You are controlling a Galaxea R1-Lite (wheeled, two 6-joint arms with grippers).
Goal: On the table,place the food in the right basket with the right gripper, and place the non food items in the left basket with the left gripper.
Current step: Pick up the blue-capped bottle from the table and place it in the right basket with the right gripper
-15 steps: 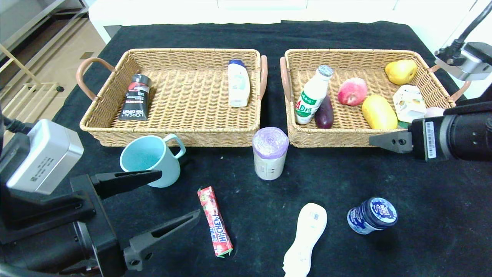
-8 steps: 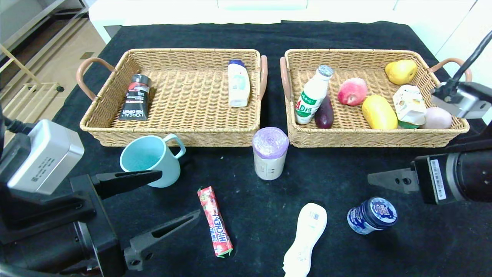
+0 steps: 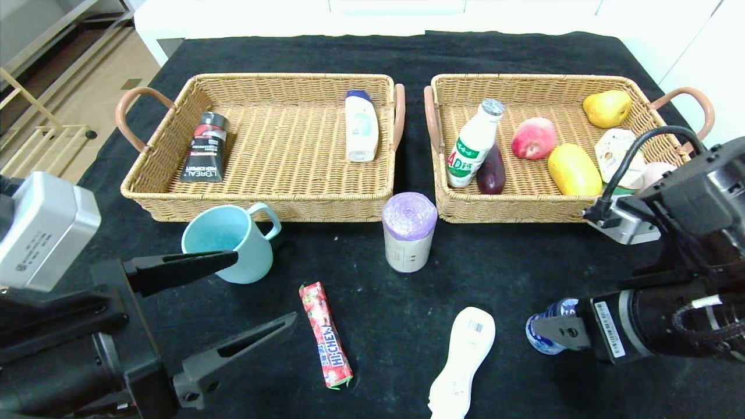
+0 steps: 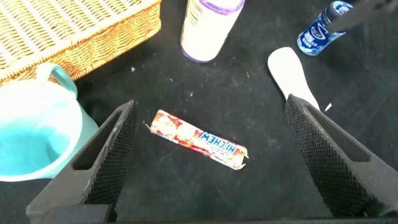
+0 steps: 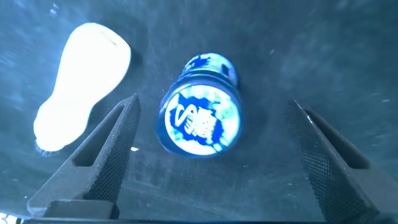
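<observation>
The AD milk bottle (image 3: 472,145) and pale carton (image 3: 618,152) are already laid in the right basket (image 3: 547,210). Left on the desk (image 3: 524,262) are the blue-lidded jar (image 5: 200,122), candy stick (image 3: 325,334), teal mug (image 3: 228,241), purple-topped roll (image 3: 408,231) and white brush (image 3: 461,361). The right claw (image 5: 211,158) is held released around the jar, seemingly next; the left claw (image 3: 233,297) is held released near the mug.
</observation>
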